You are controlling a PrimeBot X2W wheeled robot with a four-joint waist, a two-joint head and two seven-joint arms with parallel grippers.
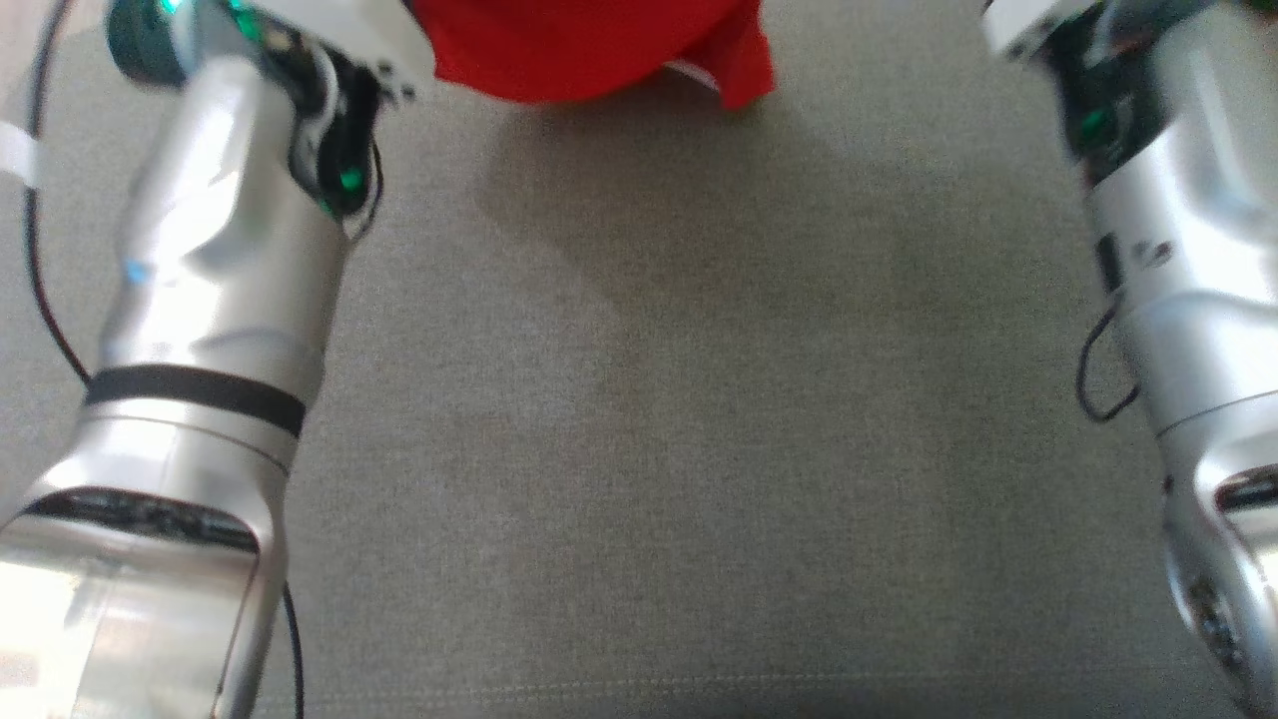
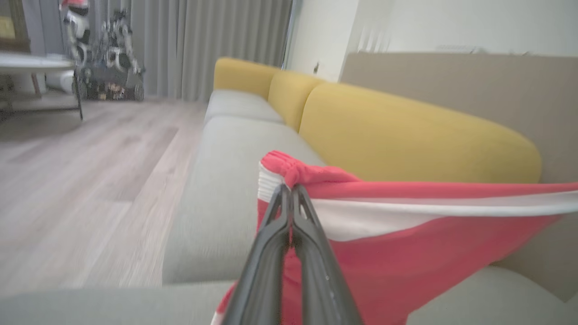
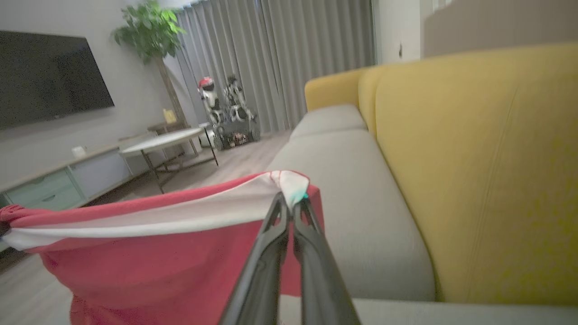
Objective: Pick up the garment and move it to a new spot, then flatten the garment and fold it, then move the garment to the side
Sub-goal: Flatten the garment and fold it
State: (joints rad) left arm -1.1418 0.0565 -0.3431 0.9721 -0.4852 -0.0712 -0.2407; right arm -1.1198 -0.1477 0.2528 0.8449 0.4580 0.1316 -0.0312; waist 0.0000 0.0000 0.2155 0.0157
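- I am pinching the red garment (image 2: 406, 257) with my left gripper (image 2: 291, 188). Its two dark fingers are pressed together on a bunched corner, where the white band meets the red cloth.
- My right gripper (image 3: 291, 198) is clamping the opposite corner the same way, fingers closed on a knot of white and red fabric.
- Between my two grips the garment's top edge is stretching out taut with the white stripe running along it, and the red body is hanging below, over the grey seat of the sofa (image 1: 649, 419).
- In the head view the red cloth is hanging over the far part of the sofa seat and casting a soft shadow on the grey fabric. Whether its hem is touching the seat I cannot tell.
- My left forearm (image 1: 210, 300) and right forearm (image 1: 1178, 260) are reaching across the sofa seat, one along each side.
- The yellow back cushions (image 3: 474, 158) are standing at the rear of the sofa seat, just behind the garment.
- A wooden floor (image 2: 90, 171) is running along the sofa's front.
- Grey curtains (image 3: 280, 58) are hanging beyond the sofa's far end — another robot (image 3: 226, 113) is standing in front of them.
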